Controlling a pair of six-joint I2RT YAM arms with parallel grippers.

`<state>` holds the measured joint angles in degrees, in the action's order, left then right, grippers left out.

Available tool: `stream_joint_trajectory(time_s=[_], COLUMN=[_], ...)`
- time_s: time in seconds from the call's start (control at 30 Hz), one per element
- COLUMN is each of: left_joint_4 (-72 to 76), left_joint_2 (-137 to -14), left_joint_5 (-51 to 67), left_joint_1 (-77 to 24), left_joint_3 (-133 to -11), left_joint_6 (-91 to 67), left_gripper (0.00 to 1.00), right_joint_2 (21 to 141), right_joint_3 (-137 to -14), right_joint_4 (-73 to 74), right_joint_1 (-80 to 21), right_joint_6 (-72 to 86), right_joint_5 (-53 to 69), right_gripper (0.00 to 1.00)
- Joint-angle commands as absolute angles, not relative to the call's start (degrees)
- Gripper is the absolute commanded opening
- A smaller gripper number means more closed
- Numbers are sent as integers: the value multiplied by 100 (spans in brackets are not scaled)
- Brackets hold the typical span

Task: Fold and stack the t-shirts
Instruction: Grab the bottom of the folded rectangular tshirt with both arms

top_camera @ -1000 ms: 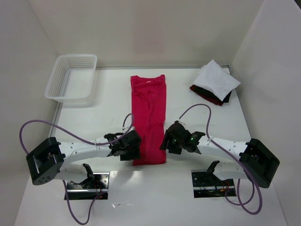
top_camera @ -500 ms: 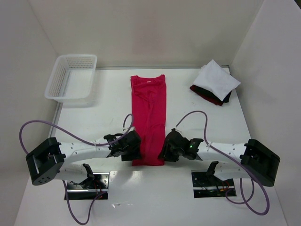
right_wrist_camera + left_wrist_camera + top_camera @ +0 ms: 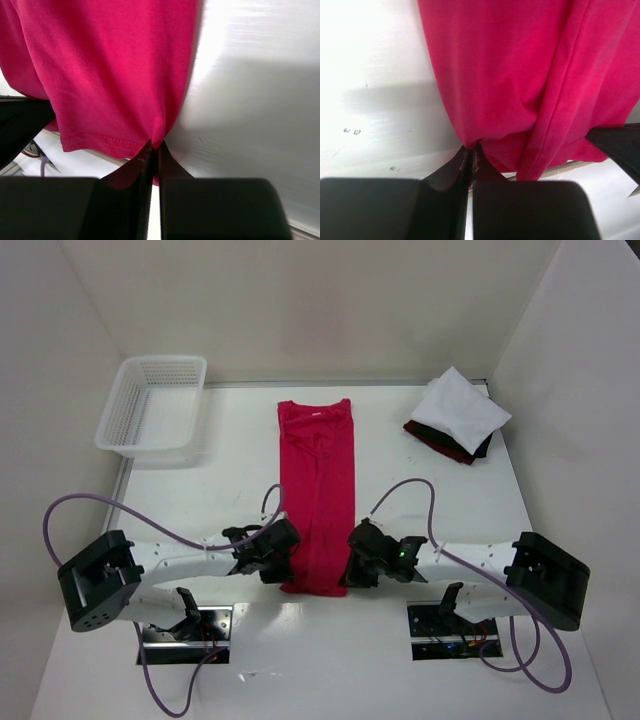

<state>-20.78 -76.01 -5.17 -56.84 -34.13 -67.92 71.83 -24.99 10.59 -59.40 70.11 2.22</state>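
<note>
Pinching of the bright crimson red cloth t-shirt (image 3: 318, 495) at both near edges

The red shirt is laid out as a long, narrow strip, folded lengthwise, down the middle of the white surface (image 3: 210, 500). Its collar end is turned to the far side and its hem lies closest to the arm bases. The cloth is flat over most of its length, with a few soft creases along the middle.

The left gripper (image 3: 471, 149) is closed on the left edge of the strip, close to the hem; in the left wrist view its two dark fingers are pressed together with a small tuck of red cloth caught between them. The right gripper (image 3: 154, 146) is likewise clamped on the right edge near the hem, and the fabric is seen gathered to a point where the fingers meet. Both arms are stretched low over the surface, one on each side of the strip.

At the far right corner a white folded t-shirt (image 3: 460, 410) is set on top of a dark maroon-black t-shirt (image 3: 452, 450), whose edges show beneath it. A white plastic mesh basket (image 3: 150, 410) stands at the far left, well apart from the shirts.
</note>
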Motion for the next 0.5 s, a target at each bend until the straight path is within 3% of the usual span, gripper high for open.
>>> stream_joint_trajectory(time_s=[0.0,0.13,0.47], left_joint_4=[-2417,-2487,-3242], left_joint_2=[-7462,-7462,-7409], left_joint_5=[-466,-220,-1018], left_joint_1=[-5704,-5765,-6003], left_joint_3=[-3226,-3226,-4033], left_joint_6=[-6838,-6768,-6768], left_gripper=[1,0,0], right_joint_2=[6996,6777,6284], right_joint_3=[-2382,-2382,-2680], right_joint_4=[1424,1582,2012], right_joint_1=[-6021,-6021,-6021], right_joint_6=[7146,7198,7120], right_joint_5=[97,97,-316], right_gripper=[8,0,0])
